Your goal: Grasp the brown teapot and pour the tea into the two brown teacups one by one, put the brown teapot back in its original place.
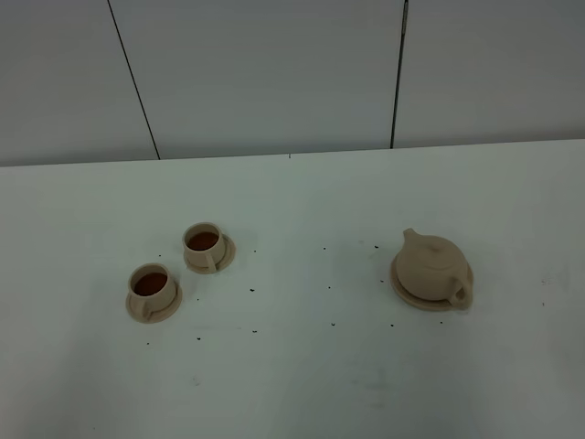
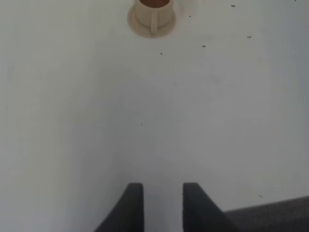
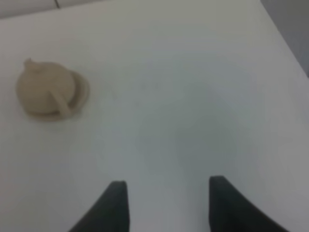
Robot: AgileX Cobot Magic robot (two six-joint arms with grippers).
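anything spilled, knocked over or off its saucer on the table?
Nothing knocked over. Both teacups sit upright on their saucers with brown tea inside, and the teapot rests upright on its plate. The only oddity is small dark specks scattered across the white table, possibly tea debris.

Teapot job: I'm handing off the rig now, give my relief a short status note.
Left gripper: open, empty, over bare table.
Right gripper: open, empty, away from the pot.
Squat tan ceramic teapot sits on its round tan plate, lid on.
Two small tan teacups on saucers, nearer and farther, both hold dark tea.
Done, by the look of it: both pours, pot returned.
Left: seemingly nothing.
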